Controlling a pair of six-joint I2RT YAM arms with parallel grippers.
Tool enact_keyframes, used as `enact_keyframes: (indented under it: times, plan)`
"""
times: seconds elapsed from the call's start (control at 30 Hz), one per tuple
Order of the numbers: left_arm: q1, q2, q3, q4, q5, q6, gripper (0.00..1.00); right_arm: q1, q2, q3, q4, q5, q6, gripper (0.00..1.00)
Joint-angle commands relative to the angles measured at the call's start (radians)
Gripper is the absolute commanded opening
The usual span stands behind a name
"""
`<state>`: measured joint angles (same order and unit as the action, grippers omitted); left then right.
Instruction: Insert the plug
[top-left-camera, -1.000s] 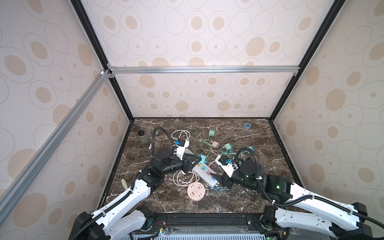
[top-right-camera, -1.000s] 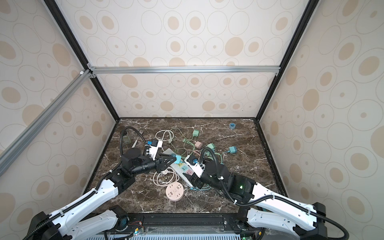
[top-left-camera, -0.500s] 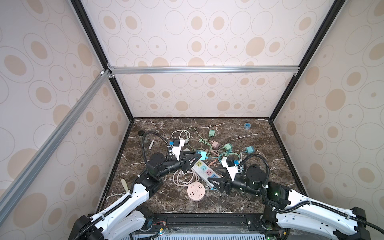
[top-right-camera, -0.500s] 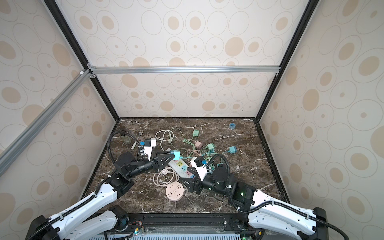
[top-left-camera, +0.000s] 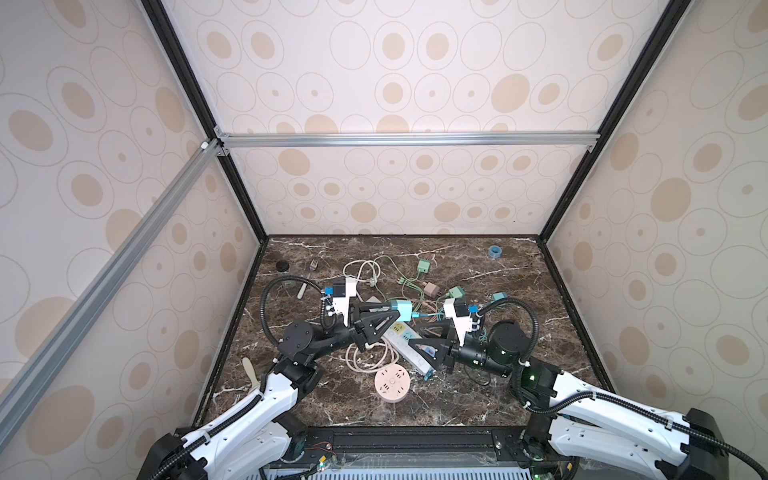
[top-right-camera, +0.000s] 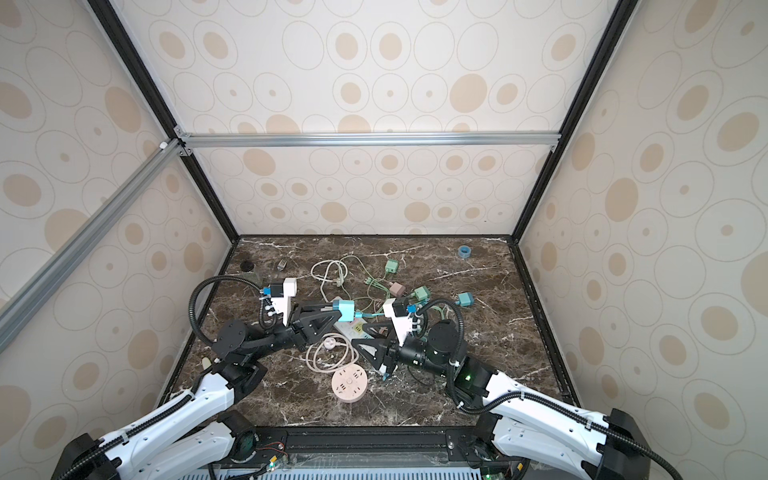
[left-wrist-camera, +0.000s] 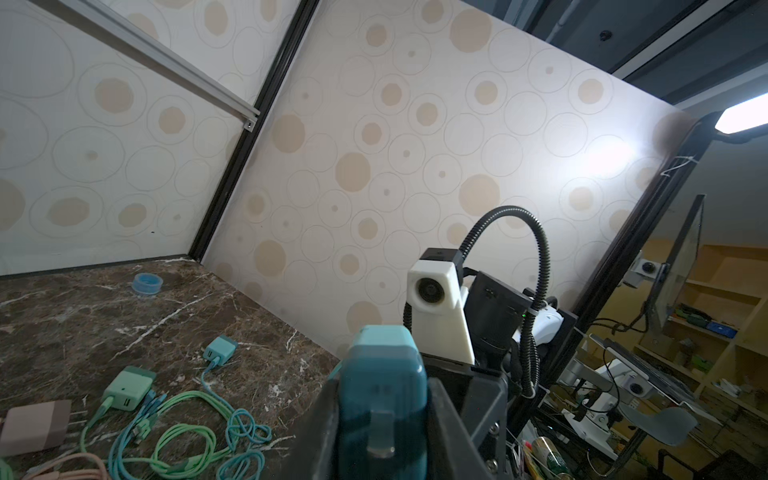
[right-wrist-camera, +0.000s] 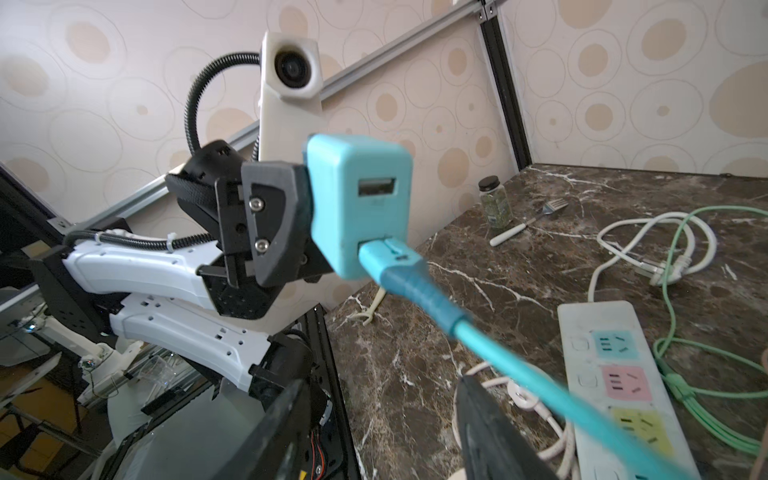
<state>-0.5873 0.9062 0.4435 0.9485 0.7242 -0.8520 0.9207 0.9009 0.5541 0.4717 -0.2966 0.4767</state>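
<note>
A light blue plug (top-left-camera: 401, 309) (top-right-camera: 344, 309) hangs above the marble table, with my left gripper (top-left-camera: 392, 314) (left-wrist-camera: 382, 440) shut on its sides. One metal prong faces the left wrist camera. A teal cable (right-wrist-camera: 498, 361) runs out of the plug's (right-wrist-camera: 361, 208) lower USB port. The white power strip (top-left-camera: 398, 332) (right-wrist-camera: 602, 374), with blue, pink and yellow sockets, lies flat below it. My right gripper (top-left-camera: 415, 348) (right-wrist-camera: 380, 399) hovers low over the strip's near end, open, with only table between its fingers. The teal cable passes outside one finger.
A round pink socket (top-left-camera: 392, 384) lies nearer the front, beside a coiled pink cord (top-left-camera: 365, 357). Green, pink and teal chargers (top-left-camera: 457, 292) and tangled cables (top-left-camera: 399, 282) lie behind. A fork (top-left-camera: 307, 276), a spice jar (right-wrist-camera: 495, 203) and a blue tape roll (top-left-camera: 494, 250) sit towards the back.
My left gripper has carried the plug slightly left and higher. The right gripper has shifted left and higher over the strip's near end, and its jaws have narrowed.
</note>
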Motion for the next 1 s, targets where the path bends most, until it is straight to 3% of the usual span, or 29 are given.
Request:
enact_keyframes:
  times: [0.0, 0.17, 0.43, 0.97]
  plan:
    - [-0.008, -0.012, 0.002, 0.162, 0.043, -0.059, 0.0, -0.024, 0.017, 0.009, 0.2, -0.085, 0.061, 0.58]
    - [-0.008, 0.002, 0.011, 0.197, 0.069, -0.07, 0.0, -0.029, 0.05, 0.032, 0.254, -0.141, 0.061, 0.6]
    - [-0.009, 0.064, -0.015, 0.414, 0.109, -0.171, 0.0, -0.028, 0.094, 0.06, 0.34, -0.175, 0.067, 0.6]
    - [-0.012, 0.085, -0.036, 0.471, 0.097, -0.176, 0.0, -0.028, 0.147, 0.116, 0.398, -0.179, 0.061, 0.5]
